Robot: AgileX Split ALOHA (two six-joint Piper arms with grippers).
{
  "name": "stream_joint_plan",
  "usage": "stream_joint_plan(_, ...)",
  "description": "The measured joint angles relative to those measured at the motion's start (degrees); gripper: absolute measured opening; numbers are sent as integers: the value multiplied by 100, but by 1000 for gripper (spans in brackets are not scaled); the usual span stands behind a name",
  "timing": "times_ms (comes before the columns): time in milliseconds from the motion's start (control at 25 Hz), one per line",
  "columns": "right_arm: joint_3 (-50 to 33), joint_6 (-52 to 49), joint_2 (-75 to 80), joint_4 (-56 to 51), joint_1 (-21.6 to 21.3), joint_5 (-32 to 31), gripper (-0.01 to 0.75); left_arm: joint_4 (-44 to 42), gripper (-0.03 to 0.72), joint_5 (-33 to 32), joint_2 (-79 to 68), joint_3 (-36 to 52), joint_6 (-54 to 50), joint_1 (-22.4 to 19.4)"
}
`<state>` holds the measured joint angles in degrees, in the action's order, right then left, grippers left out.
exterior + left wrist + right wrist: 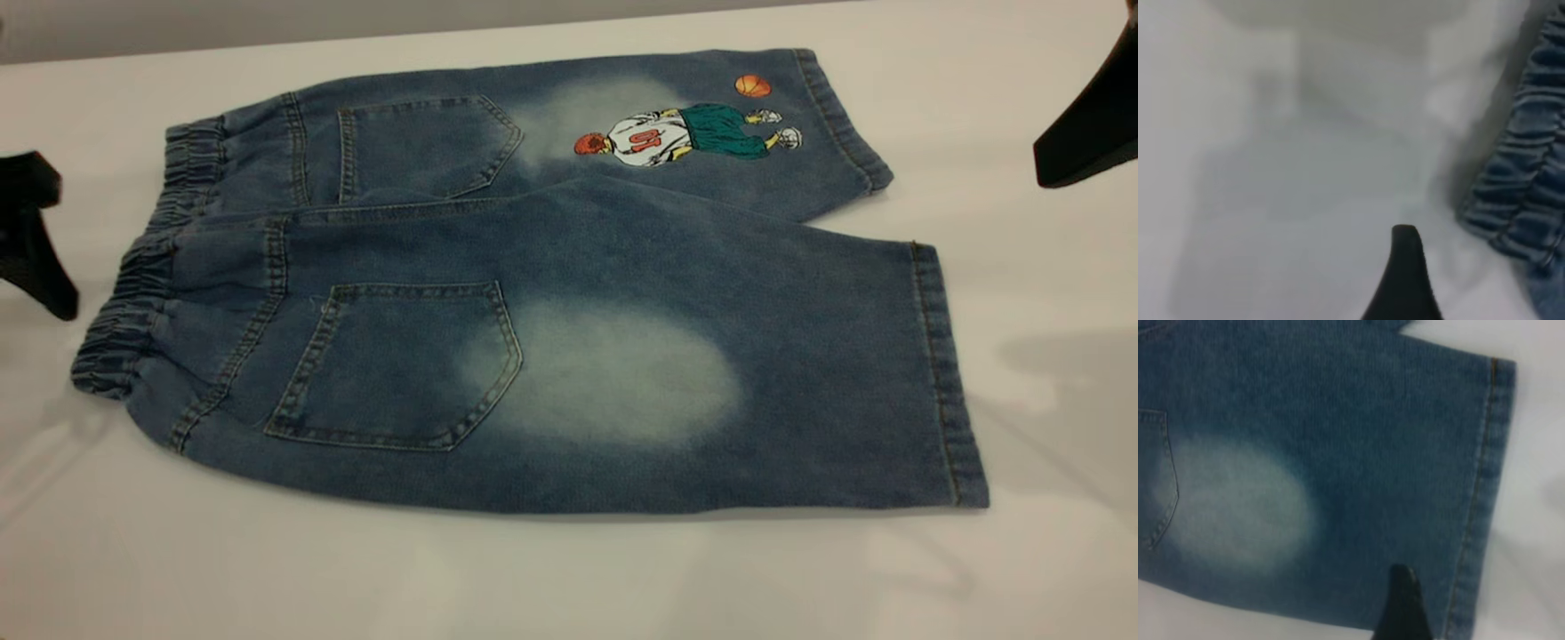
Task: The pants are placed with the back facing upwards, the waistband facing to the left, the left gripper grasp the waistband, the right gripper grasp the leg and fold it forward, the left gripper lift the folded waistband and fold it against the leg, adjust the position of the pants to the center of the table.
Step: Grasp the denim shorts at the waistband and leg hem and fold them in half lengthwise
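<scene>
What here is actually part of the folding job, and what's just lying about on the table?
Part of the job:
- short blue denim pants with a basketball-player print
- their gathered elastic waistband
- black left gripper, beside the waistband
- black right gripper, beyond the leg hems
- plain white table

Lying about:
- nothing else is visible

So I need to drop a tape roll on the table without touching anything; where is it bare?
The widest bare strip of the table runs along the near edge, below the pants. Another lies past the leg hems, under the right tool. It is crowded at the waistband, where the left tool hovers close.
</scene>
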<state>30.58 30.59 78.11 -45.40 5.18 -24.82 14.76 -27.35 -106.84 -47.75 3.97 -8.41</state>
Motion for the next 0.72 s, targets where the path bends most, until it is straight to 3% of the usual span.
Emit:
stream_joint_plan(360, 0, 0, 0, 0, 0, 77, 473, 1048, 519, 110, -441, -156, 1020, 25)
stream_joint_plan(720, -5, 0, 0, 10, 0, 71, 473, 1082, 505, 424, -854, -164, 1110, 383)
